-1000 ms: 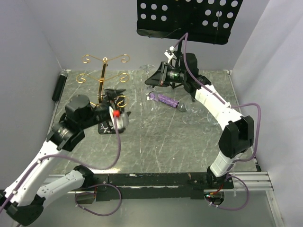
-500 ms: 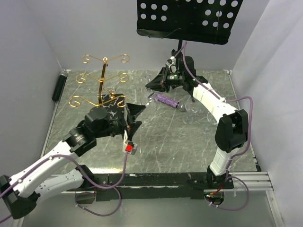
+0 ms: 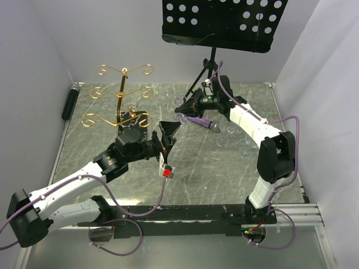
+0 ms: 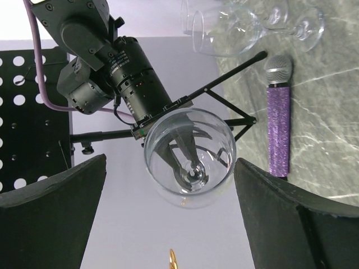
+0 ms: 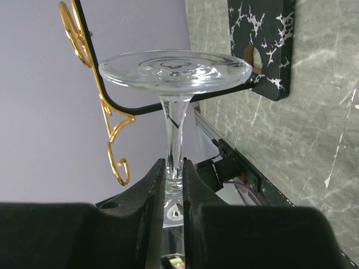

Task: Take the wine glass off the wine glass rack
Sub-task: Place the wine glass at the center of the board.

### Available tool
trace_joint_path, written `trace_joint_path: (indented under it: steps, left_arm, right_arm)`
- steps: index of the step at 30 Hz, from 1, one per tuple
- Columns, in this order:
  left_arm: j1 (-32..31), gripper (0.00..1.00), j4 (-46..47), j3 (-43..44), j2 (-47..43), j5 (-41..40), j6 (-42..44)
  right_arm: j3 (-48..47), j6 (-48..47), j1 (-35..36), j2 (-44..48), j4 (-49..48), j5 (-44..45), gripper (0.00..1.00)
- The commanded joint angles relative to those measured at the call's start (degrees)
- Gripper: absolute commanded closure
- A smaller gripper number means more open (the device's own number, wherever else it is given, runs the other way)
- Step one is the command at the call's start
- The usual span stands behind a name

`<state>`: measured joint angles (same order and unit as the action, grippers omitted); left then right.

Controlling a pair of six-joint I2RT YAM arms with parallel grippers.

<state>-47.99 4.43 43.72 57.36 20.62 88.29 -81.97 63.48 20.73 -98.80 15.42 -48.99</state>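
Pinching the stem, the right claw [image 5: 174,163] holds the wine glass [image 5: 175,67] roughly level above the table [image 3: 224,168]. The glass hangs right of the wine glass rack [image 3: 120,95] and apart from it, its long axis running front-back with the foot away from the left claw. The left claw [image 4: 169,165] is spread wide and faces the glass from the left.

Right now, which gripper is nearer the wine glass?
Right. The right gripper is shut on the wine glass stem; the left gripper is open, facing its bowl without touching.

Left arm [image 3: 78,185]: extended forward
Left gripper [image 3: 169,137]: spread wide
Right gripper [image 5: 174,168]: clamped on the wine glass [image 5: 175,70] stem
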Motion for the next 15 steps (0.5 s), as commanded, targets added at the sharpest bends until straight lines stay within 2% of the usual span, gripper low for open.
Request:
trace_joint_path:
  steps: [1,15]
  left_arm:
    - [-1.23,0.00,9.01,-0.22,2.57,-3.04,1.36]
    - [-2.11,0.01,10.77,1.19,8.64,-8.13,-0.05]
  right_arm:
    - [-0.47,2.52,-0.43,4.59,-2.24,-0.75,1.00]
    - [0.67,2.43,-0.87,5.46,-1.97,-0.23,1.00]
